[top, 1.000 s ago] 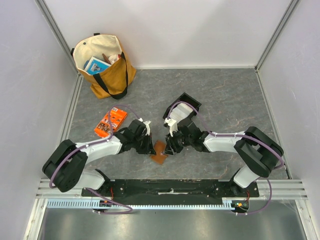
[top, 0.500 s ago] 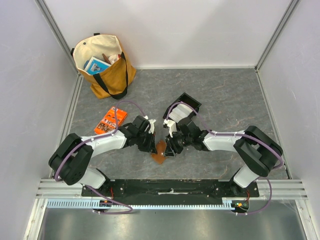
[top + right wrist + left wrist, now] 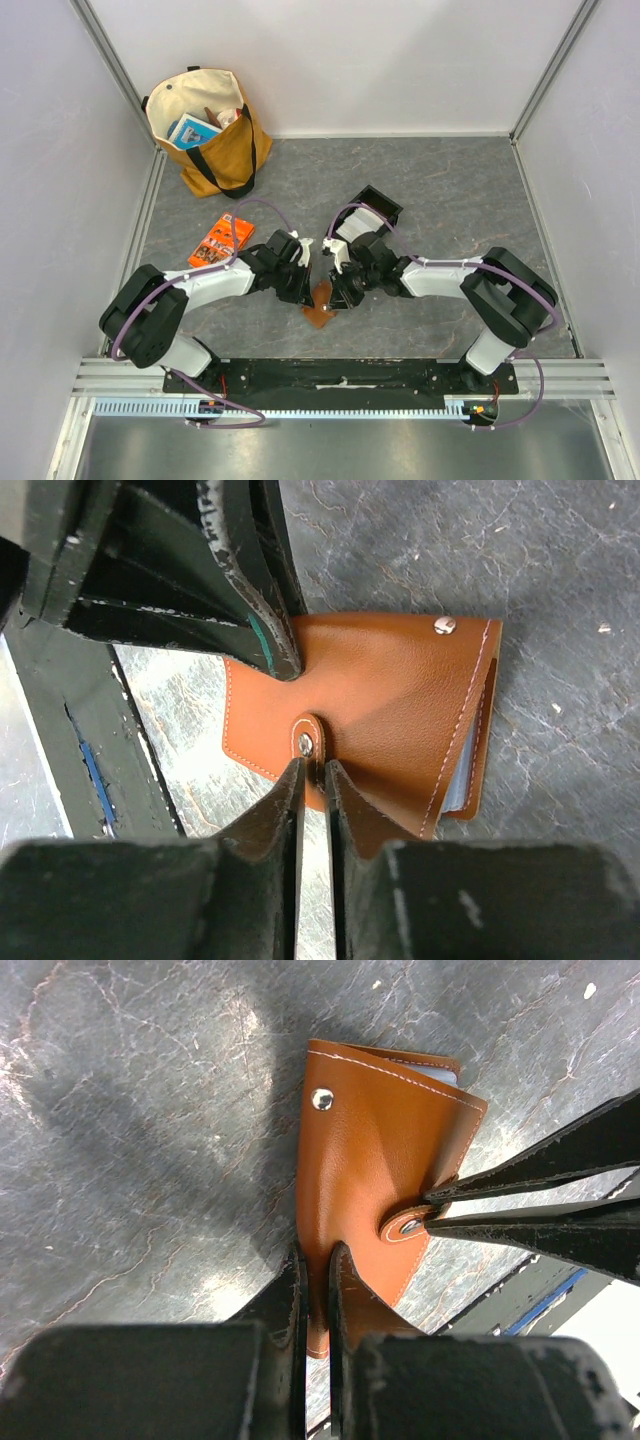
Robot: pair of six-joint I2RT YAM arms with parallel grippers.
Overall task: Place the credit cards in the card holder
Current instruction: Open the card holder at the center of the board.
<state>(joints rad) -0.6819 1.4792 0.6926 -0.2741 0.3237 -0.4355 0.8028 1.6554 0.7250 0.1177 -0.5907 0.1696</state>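
The tan-brown card holder (image 3: 320, 304) lies on the grey table between both arms. In the left wrist view my left gripper (image 3: 315, 1265) is shut on the near edge of the card holder (image 3: 380, 1150). In the right wrist view my right gripper (image 3: 312, 768) is shut on the small snap strap (image 3: 307, 740) on the card holder's (image 3: 400, 695) front. A pale blue edge (image 3: 468, 770) peeks out between its covers; I cannot tell whether it is one of the credit cards. No loose credit cards are in view.
A black open tray (image 3: 377, 207) stands just behind the right gripper (image 3: 336, 292). An orange printed packet (image 3: 220, 243) lies left of the left gripper (image 3: 304, 290). A tan tote bag (image 3: 206, 128) sits at the back left. White walls enclose the table.
My left gripper has stayed on the card holder's edge. My right gripper's jaws have narrowed onto the snap strap.
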